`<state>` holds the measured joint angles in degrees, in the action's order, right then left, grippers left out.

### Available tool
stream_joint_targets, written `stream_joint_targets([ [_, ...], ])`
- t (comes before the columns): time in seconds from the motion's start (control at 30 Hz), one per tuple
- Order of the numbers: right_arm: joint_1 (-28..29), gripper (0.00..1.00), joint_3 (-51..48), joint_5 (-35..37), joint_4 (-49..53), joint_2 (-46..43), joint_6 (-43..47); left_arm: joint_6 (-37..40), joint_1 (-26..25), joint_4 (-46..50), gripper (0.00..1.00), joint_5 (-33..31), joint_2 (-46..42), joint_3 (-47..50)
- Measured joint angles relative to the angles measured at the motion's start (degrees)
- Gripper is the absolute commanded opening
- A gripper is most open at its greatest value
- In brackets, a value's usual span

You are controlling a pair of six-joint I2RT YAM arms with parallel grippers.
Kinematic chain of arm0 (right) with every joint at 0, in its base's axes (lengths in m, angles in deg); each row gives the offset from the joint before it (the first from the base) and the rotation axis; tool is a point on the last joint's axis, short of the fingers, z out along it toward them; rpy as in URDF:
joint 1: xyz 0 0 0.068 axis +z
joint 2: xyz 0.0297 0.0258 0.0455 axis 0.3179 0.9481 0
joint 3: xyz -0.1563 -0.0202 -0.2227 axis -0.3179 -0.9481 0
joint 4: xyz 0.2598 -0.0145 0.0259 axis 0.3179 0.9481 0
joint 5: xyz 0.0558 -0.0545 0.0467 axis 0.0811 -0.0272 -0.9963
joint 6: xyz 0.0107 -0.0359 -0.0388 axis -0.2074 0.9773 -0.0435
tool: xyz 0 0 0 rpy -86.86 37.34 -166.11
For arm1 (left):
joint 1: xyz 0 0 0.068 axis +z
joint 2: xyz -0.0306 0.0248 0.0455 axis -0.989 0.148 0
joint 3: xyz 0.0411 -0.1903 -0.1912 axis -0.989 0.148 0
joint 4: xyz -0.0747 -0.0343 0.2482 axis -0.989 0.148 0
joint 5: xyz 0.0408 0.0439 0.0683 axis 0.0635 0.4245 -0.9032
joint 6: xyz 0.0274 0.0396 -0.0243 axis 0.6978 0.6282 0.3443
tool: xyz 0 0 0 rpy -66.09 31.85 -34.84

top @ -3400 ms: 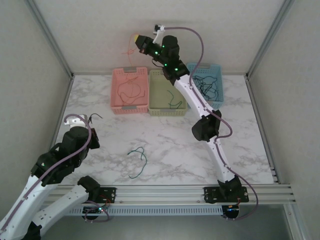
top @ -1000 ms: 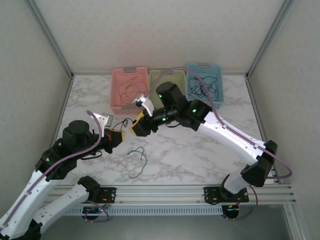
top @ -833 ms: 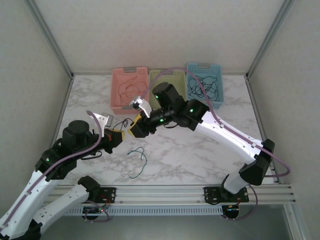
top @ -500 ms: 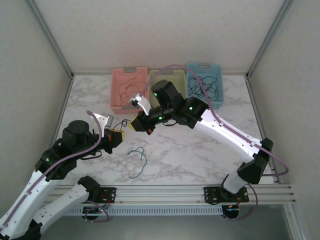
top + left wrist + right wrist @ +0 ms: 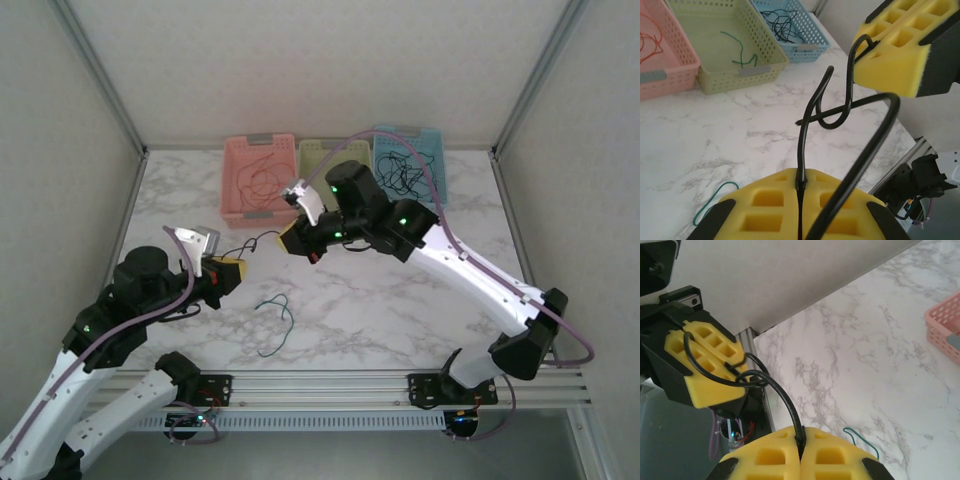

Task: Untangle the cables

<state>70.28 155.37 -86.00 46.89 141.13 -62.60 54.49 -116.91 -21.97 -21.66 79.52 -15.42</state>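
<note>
Out toward 9 o'clock from the middle of the marble table (image 5: 400,300), the left gripper (image 5: 232,268) and the right gripper (image 5: 290,237) face each other, raised above the surface, with one black cable (image 5: 258,242) strung between them. The left gripper has its yellow pads pressed together on a middle part of that cable; seen from the left wrist, the cable comes up out of the seam between the pads, bends into a loop and runs on to the other gripper's yellow pad at 1 o'clock in that view. The right gripper is also clamped shut on the black cable, which the right wrist view shows leaving the slit between its pads and arching over to the left gripper at 10 o'clock. Between the two grips the cable twists over itself in a small knot-like curl. A loose green cable (image 5: 277,322) lies flat on the table at about 7 o'clock, near the front rail and clear of both grippers. Along the far edge at 12 o'clock three baskets stand side by side: a pink basket (image 5: 228,180) holding red cables (image 5: 258,182), a green basket (image 5: 320,146) with a green strand (image 5: 741,50) in it, and a blue basket (image 5: 405,133) holding a bunch of dark cables (image 5: 782,25).
</note>
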Motion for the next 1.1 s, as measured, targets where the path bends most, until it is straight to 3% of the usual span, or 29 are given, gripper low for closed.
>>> stream_joint_targets([
  [0.6, -5.68, 0.0, -7.5, -0.61, -4.74, -8.0, -4.33, -0.48, -0.11, -2.08, 0.02, -0.02, -0.59, 0.57],
  [0.63, -5.88, 0.0, -7.5, -0.61, -4.76, -8.07, -4.33, -0.61, -0.11, -2.1, 0.16, -0.04, -0.59, 0.68],
  [0.7, -6.45, 0.0, -7.48, 0.87, -4.61, -8.11, -4.39, -0.79, -0.09, -1.46, 0.55, -0.9, -0.68, 0.79],
  [0.8, -11.69, 0.0, -7.48, 6.62, -4.33, -8.85, -4.85, -1.11, 0.28, 2.08, 0.91, -3.89, -2.91, 0.79],
  [0.87, -13.68, 0.0, -7.37, 9.62, -4.28, -9.2, -5.05, -1.25, 0.28, 3.1, 1.0, -5.11, -4.26, 0.79],
  [1.1, -14.64, 0.0, -4.52, 19.34, -2.38, -9.4, -4.76, -1.55, 0.28, 5.11, 1.0, -8.5, -4.66, 0.79],
])
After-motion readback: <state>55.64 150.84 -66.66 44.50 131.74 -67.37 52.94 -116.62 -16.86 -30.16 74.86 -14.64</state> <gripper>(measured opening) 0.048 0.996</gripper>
